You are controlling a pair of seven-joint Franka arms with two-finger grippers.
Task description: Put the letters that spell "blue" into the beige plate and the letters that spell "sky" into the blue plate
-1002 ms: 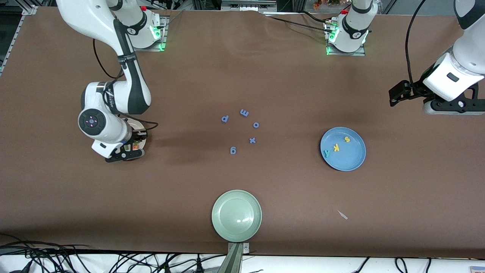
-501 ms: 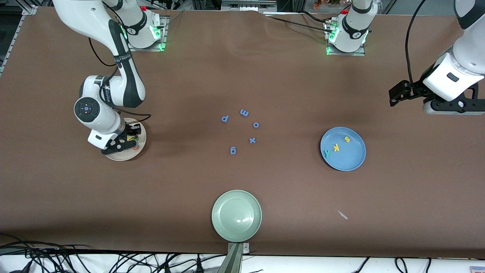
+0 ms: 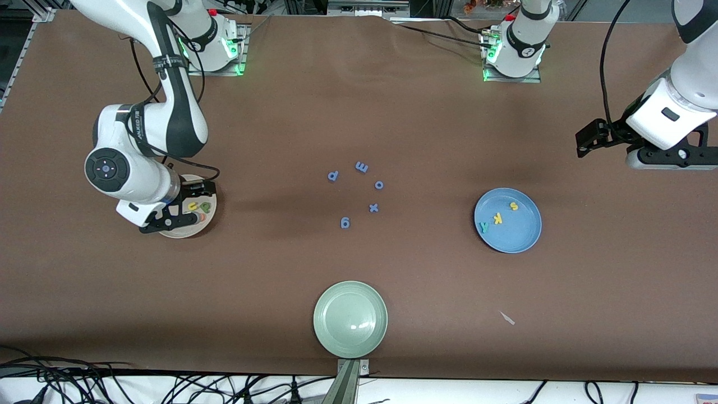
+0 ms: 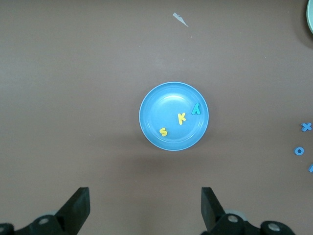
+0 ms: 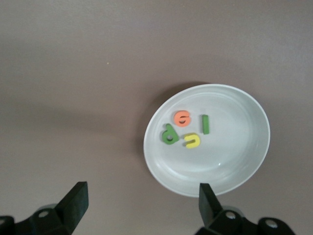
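Note:
The beige plate lies toward the right arm's end of the table. In it lie the orange "e", dark-green "l", green "b" and yellow "u". My right gripper hangs open and holds nothing, over that plate's edge. The blue plate holds the yellow "s", yellow-orange "k" and teal "y". My left gripper waits open and holds nothing, high over the table at the left arm's end.
Several periwinkle-blue letters are scattered at mid-table. A pale green plate sits close to the front camera's edge. A small pale scrap lies on the brown cloth, nearer the front camera than the blue plate.
My right gripper opened and drew up and away from the beige plate, toward the right arm's end of the table, uncovering the letters in it. The left arm has not moved.

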